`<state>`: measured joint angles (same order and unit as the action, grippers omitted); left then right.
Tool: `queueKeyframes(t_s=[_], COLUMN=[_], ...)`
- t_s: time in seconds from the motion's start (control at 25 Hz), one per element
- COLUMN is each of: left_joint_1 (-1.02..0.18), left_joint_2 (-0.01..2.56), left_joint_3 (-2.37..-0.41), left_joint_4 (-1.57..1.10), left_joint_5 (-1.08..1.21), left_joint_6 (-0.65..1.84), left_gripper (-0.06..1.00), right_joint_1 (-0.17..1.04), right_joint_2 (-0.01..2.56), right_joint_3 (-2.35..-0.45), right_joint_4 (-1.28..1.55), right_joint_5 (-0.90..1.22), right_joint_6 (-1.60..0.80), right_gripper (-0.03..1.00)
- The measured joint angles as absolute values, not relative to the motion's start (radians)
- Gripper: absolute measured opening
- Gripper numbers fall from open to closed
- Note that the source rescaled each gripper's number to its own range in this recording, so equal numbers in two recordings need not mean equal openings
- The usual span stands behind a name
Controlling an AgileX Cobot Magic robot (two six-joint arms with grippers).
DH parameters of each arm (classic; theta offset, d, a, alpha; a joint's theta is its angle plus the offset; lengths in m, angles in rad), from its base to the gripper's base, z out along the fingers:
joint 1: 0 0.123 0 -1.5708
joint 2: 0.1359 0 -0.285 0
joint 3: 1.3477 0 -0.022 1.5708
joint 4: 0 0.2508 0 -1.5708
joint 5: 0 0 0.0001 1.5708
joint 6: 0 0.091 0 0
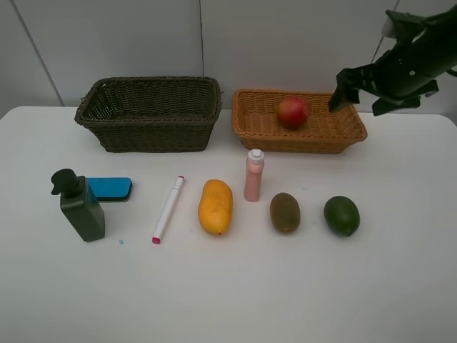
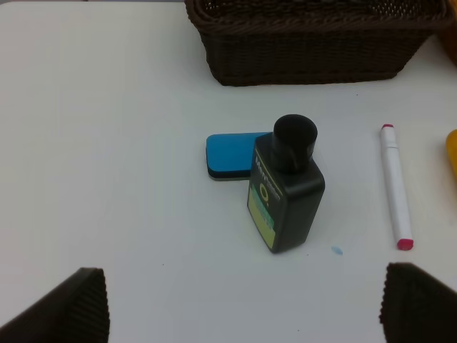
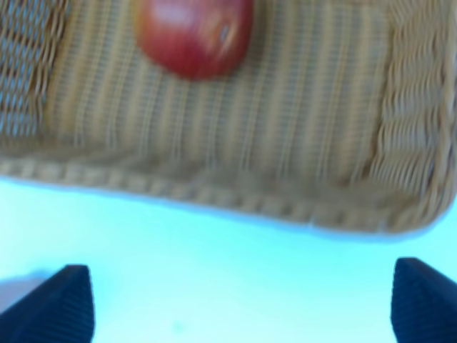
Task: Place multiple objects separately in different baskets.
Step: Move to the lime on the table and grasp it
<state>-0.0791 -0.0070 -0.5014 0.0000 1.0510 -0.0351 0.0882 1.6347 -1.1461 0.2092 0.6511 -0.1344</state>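
The right hand (image 1: 365, 98) hangs raised at the far right, fingers spread wide and empty. The left hand (image 2: 246, 307) likewise gapes wide.

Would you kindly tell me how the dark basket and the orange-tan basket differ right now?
The dark basket is olive-brown, while the orange-tan basket is much lighter. The dark basket has taller walls, and the orange-tan basket is shallower. The orange-tan basket holds a red fruit, but nothing shows inside the dark basket. Both are rectangular woven wicker, standing side by side with a gap between them.
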Motion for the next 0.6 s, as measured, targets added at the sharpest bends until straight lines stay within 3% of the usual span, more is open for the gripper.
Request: queueKeyframes(t_s=[0.6], left_joint_1=[-0.079], left_joint_2=[-0.007], left_joint_3=[-0.501], left_joint_4=[0.0], left_joint_5=[1.051], left_joint_6=[-0.035], left_gripper=[1.0], right_joint_1=[0.123], right_joint_2=[1.57], right_joint_3=[-0.848], right_joint_4=[0.207], right_joint_5=[0.58], right_joint_6=[-0.03], right_gripper=[1.0])
